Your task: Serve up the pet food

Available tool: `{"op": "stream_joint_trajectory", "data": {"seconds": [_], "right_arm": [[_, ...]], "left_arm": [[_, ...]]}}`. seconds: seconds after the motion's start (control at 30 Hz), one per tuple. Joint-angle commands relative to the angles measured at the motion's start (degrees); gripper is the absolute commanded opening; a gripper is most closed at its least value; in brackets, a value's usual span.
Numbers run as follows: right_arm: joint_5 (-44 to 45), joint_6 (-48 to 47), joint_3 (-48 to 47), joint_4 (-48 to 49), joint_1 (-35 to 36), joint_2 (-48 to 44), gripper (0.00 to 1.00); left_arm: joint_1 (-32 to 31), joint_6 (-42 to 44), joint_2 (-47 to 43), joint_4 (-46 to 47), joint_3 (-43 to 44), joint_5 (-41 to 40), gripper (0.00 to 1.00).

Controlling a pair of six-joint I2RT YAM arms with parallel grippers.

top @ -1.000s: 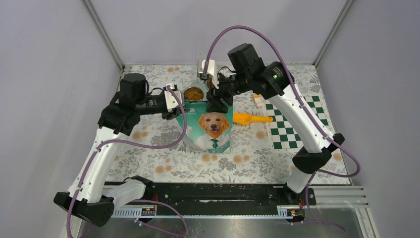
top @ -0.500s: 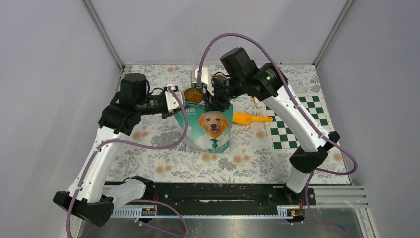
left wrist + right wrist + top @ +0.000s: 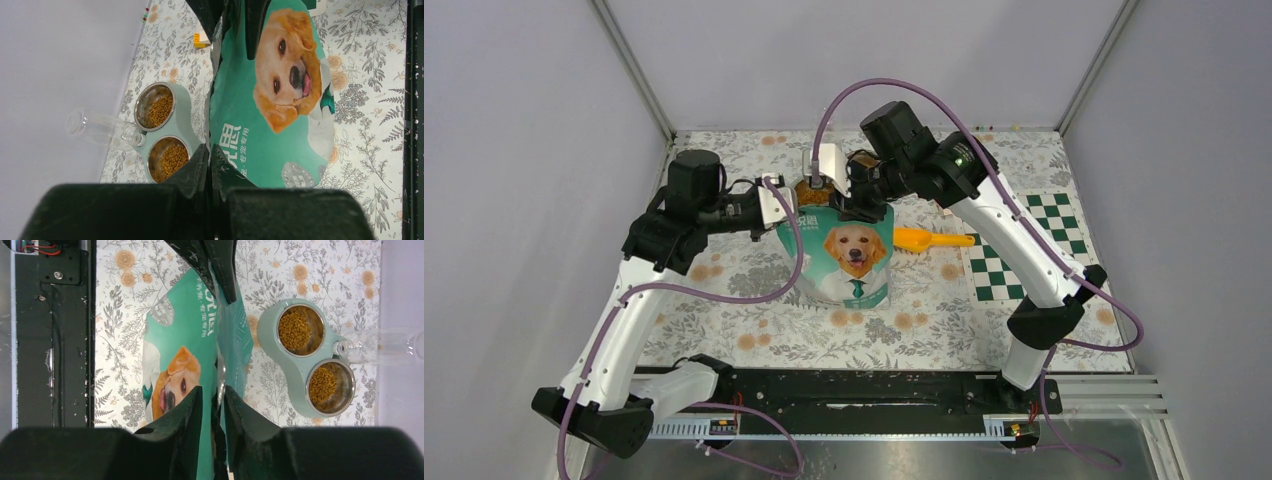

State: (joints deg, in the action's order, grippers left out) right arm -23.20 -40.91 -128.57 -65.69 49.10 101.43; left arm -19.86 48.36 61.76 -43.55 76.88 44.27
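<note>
The pet food is brown kibble lying in both steel bowls of a pale green double feeder (image 3: 809,203); one heap (image 3: 816,190) shows in the top view, and the right arm hides the other. Both heaps show in the left wrist view (image 3: 172,158) and the right wrist view (image 3: 295,331). The teal-and-white dog bag (image 3: 849,255) stands upright in front of the feeder. My left gripper (image 3: 786,222) is shut on the bag's left top edge (image 3: 210,150). My right gripper (image 3: 861,205) is closing on the bag's top edge (image 3: 212,395), further right.
An orange scoop (image 3: 929,240) lies to the right of the bag. A green checkered board (image 3: 1014,245) lies further right. A clear bottle (image 3: 100,129) stands upside down in the feeder at the back wall. A small yellow-white block (image 3: 945,200) sits behind the scoop.
My right gripper has turned and is closing on the bag's top edge. The left arm and the bag's base have not moved.
</note>
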Motion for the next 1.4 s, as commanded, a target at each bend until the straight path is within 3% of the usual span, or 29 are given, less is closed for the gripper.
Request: {"op": "stream_joint_trajectory", "data": {"seconds": [0.0, 0.1, 0.2, 0.4, 0.57, 0.73, 0.83, 0.9, 1.03, 1.17, 1.23, 1.27, 1.37], "right_arm": [[3.1, -0.8, -0.4, 1.1, 0.6, 0.1, 0.27], [4.1, -1.1, -0.8, 1.1, 0.6, 0.1, 0.18], [4.6, -1.5, -1.2, 1.0, 0.5, -0.1, 0.02], [3.4, -3.0, -3.6, -2.1, 0.6, -0.6, 0.0], [6.2, -3.7, -1.4, -3.0, 0.6, -2.8, 0.28], [9.1, -5.1, -0.4, -6.5, 0.5, -3.6, 0.31], [10.1, -5.7, -0.8, -9.0, 0.4, -3.4, 0.19], [11.9, -5.7, -0.9, -9.3, 0.5, -3.5, 0.02], [12.7, -5.7, -1.1, -9.2, 0.3, -4.4, 0.0], [14.8, -4.5, -1.0, -8.1, 0.1, -5.8, 0.32], [15.3, -4.5, -0.5, -8.2, -0.3, -6.4, 0.36], [15.3, -4.5, -0.3, -8.3, -0.6, -6.9, 0.32], [15.0, -4.6, 0.1, -9.1, -1.3, -7.4, 0.06]], "left_arm": [[0.0, 1.0, -2.0, 3.3, 0.0, -0.5, 0.0], [0.0, 1.0, -2.4, 3.7, -0.3, -0.2, 0.0], [0.0, 0.8, -2.6, 4.2, -0.3, -0.1, 0.0], [0.0, 0.9, -2.5, 4.2, -0.2, 0.1, 0.0], [0.0, 1.0, -2.7, 4.2, -0.2, 0.2, 0.0], [0.0, 1.0, -2.9, 4.1, -0.4, 0.4, 0.0], [0.0, 1.4, -3.1, 4.0, -0.5, 0.2, 0.0], [0.0, 1.4, -3.1, 3.8, -0.4, -0.1, 0.0], [0.0, 1.7, -3.1, 3.5, -0.3, -0.1, 0.0], [0.0, 1.9, -3.2, 3.4, -0.3, -0.2, 0.0], [0.0, 1.9, -3.2, 3.3, -0.2, -0.2, 0.0], [0.0, 1.9, -3.2, 3.4, -0.3, -0.2, 0.0], [0.0, 1.9, -3.2, 3.3, -0.4, -0.2, 0.0]]}}
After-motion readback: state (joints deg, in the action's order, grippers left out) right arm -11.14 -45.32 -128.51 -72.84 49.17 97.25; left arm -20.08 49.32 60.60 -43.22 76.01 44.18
